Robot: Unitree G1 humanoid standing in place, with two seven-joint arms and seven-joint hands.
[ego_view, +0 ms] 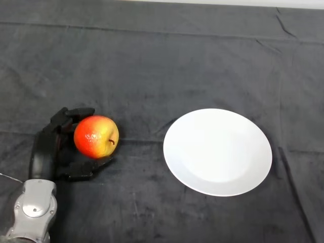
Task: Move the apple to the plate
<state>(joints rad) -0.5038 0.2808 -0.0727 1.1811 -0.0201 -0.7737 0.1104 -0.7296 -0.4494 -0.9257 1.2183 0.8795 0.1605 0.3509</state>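
A red and yellow apple (96, 136) sits at the left of the dark cloth, stem side turned right. My left hand (48, 149) comes in from the lower left and wraps the apple: curled fingers reach over its top left and the thumb lies under its lower edge. The white round plate (217, 151) lies bare to the right of the apple, a short gap of cloth between them.
The dark cloth (152, 66) covers the whole table, with creases along the far edge and down the right side. A pale strip of background shows at the top edge.
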